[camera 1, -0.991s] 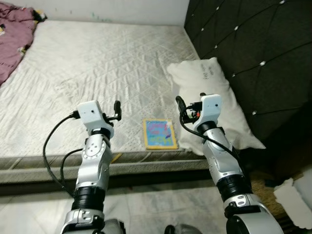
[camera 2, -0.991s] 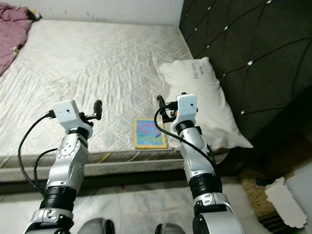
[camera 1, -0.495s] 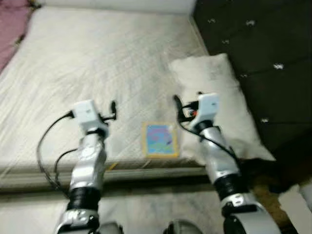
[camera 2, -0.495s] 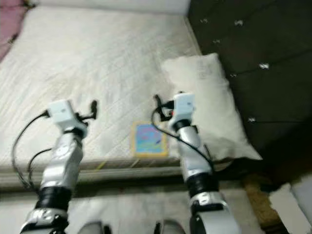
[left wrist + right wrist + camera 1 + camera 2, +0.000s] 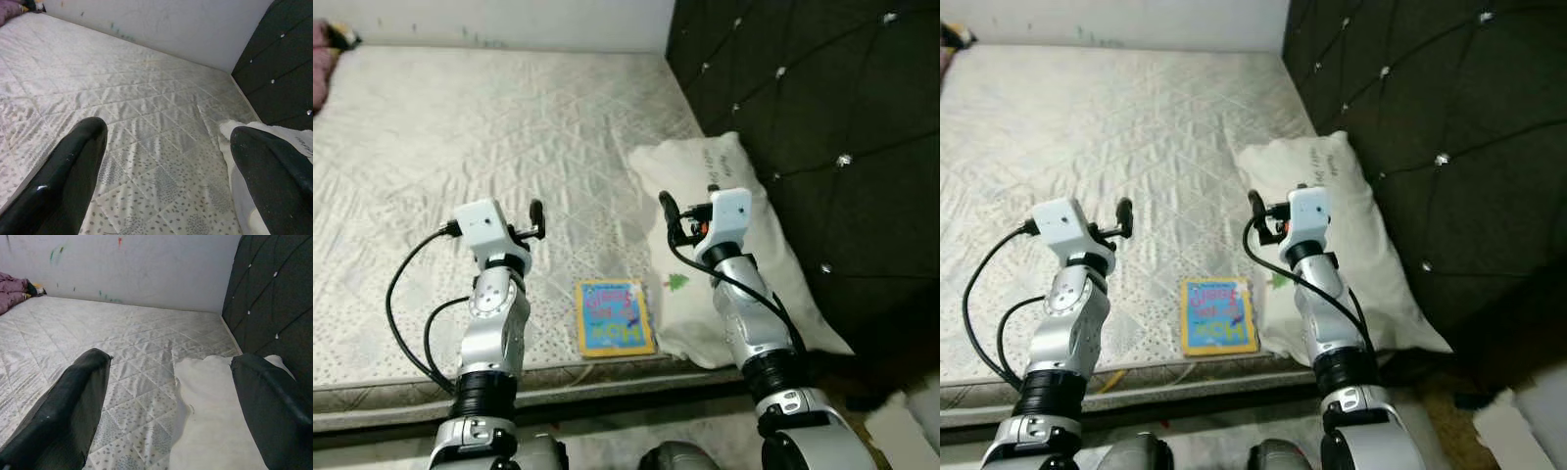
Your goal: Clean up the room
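Note:
A small colourful book (image 5: 615,318) lies flat on the quilted mattress (image 5: 460,127), close to its front edge and touching the side of a white pillow (image 5: 705,171). My left gripper (image 5: 536,210) hovers above the mattress to the book's left and a bit beyond it. My right gripper (image 5: 666,206) hangs over the pillow's near-left edge, to the book's right. Both stand open with nothing between the fingers (image 5: 73,166), as the wrist views show. In the right wrist view the pillow (image 5: 215,396) lies just ahead of that gripper's fingers (image 5: 78,396).
A dark tufted headboard (image 5: 803,117) rises on the right behind the pillow. A purple cloth (image 5: 12,286) is bunched at the mattress's far left corner by the wall. White paper (image 5: 1518,421) lies on the floor at the lower right.
The whole picture has shifted: the camera moved, and the book and pillow now sit lower in view, between my arms. Both arms hold the same pose, grippers still open.

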Robot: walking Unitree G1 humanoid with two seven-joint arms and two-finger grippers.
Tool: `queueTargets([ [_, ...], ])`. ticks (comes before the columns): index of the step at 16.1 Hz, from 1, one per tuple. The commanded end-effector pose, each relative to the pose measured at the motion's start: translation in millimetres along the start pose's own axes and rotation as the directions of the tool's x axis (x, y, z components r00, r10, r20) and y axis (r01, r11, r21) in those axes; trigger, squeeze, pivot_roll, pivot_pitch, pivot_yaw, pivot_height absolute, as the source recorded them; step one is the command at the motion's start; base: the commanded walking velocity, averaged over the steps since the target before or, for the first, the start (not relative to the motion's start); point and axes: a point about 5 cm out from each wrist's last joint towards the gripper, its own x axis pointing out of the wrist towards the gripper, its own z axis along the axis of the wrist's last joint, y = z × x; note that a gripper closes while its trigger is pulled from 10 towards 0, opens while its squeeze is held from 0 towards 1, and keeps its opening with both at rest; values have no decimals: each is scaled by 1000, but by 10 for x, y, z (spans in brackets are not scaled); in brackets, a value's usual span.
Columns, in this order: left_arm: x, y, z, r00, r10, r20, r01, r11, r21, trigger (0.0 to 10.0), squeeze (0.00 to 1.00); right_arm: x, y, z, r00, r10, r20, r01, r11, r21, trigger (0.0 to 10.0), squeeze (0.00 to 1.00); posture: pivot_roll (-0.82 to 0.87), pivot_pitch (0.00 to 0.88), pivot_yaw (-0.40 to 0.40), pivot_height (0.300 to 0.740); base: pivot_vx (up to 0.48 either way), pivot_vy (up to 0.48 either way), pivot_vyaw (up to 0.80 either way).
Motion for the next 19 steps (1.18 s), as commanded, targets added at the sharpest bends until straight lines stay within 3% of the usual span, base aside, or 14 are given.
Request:
queueTargets([
  [1, -14, -97, -56, 999, -38, -24, 38, 999, -11, 10000, 0, -28, -120, -12, 999, -32, -7, 32, 999, -16, 10000, 0, -17, 50, -68, 740, 0, 326, 0],
  [19, 0, -100, -73, 998, -41, -44, 40, 999, -31, 10000, 0, -15, -110, -28, 1000, -20, -20, 19, 1000, -16, 10000, 0, -20, 63, -71, 740, 0, 480, 0],
])
